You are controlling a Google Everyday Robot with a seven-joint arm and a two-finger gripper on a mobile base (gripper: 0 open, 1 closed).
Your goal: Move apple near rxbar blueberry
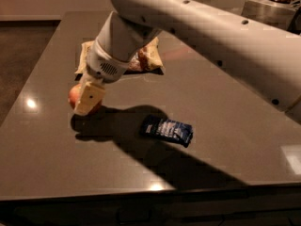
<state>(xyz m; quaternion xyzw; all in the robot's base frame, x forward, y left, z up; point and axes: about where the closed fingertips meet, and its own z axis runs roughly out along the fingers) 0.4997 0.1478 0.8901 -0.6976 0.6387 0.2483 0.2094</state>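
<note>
- the gripper is hanging over the left part of the bench, reaching down from the pale arm; its jaws are clamping the apple, with one cream finger lying across the fruit's near face and the other hidden behind it.
- the apple is showing only as a red-orange edge either side of that finger; judging by the shadow lying below it, it is riding just clear of the bench rather than sitting on it.
- the rxbar blueberry is lying flat on the bench to the right of the apple and nearer the front edge — apart from it, with the arm's shadow falling between them.
- a brown and cream snack bag is lying further back, partly behind the wrist.
- step in hand, as judged: the apple is being carried toward the bar; release has not yet been made.
- risks from here:
  - the fruit is round and smooth — a shallow or off-centre hold could be letting it slip in transit.
  - released from height, it could be rolling away from the bar or toward the front edge.
  - too low a sweep could be pushing the light wrapper along, or setting the apple on top of it.
</note>
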